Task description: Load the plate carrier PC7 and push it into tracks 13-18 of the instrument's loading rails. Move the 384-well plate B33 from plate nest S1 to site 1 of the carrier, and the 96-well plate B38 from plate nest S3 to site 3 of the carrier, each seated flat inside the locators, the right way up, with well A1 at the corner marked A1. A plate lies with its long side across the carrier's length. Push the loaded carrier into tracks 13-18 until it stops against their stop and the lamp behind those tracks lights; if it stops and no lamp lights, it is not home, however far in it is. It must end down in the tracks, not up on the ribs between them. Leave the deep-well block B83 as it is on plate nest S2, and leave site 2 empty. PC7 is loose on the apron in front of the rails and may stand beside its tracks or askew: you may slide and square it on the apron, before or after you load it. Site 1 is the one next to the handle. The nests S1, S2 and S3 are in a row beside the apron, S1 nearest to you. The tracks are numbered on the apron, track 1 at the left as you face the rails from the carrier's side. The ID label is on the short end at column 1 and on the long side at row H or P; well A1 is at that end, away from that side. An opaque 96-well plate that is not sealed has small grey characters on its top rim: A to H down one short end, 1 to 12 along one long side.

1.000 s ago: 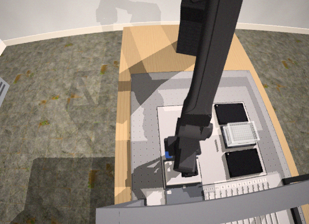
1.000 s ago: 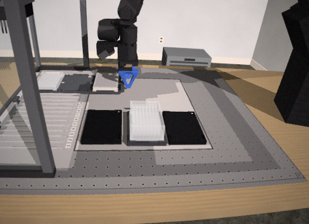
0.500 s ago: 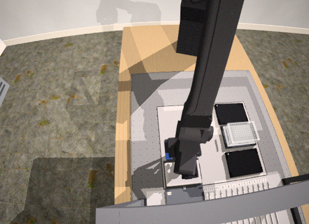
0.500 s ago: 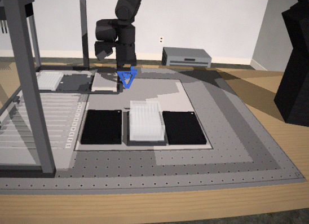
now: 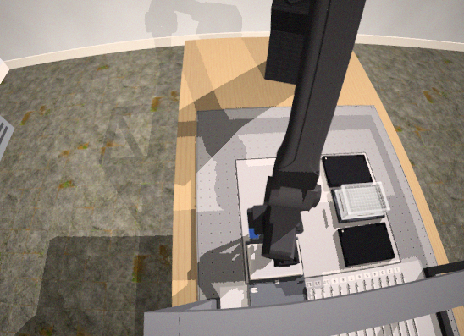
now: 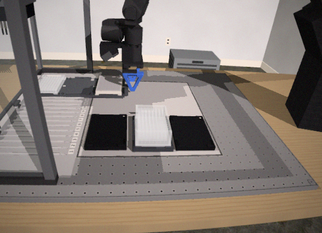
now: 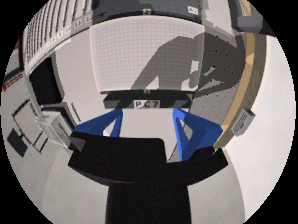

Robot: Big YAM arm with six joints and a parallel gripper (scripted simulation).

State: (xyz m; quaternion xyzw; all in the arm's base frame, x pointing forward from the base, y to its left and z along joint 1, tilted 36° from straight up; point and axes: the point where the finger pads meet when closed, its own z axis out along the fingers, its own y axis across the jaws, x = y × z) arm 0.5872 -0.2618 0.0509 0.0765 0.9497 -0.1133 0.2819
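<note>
Your gripper (image 6: 133,83) stood wide open and held nothing, low at the handle end of the carrier PC7 (image 6: 77,87), beside the plate (image 6: 108,85) on site 1.

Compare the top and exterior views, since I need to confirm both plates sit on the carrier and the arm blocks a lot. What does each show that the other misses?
Only the top view shows the floor left of the table. Only the exterior view shows the far plate on the carrier, hidden from above by the frame beam, and the gripper's fingers side-on. Both show the block, two bare nests and the near plate.
</note>
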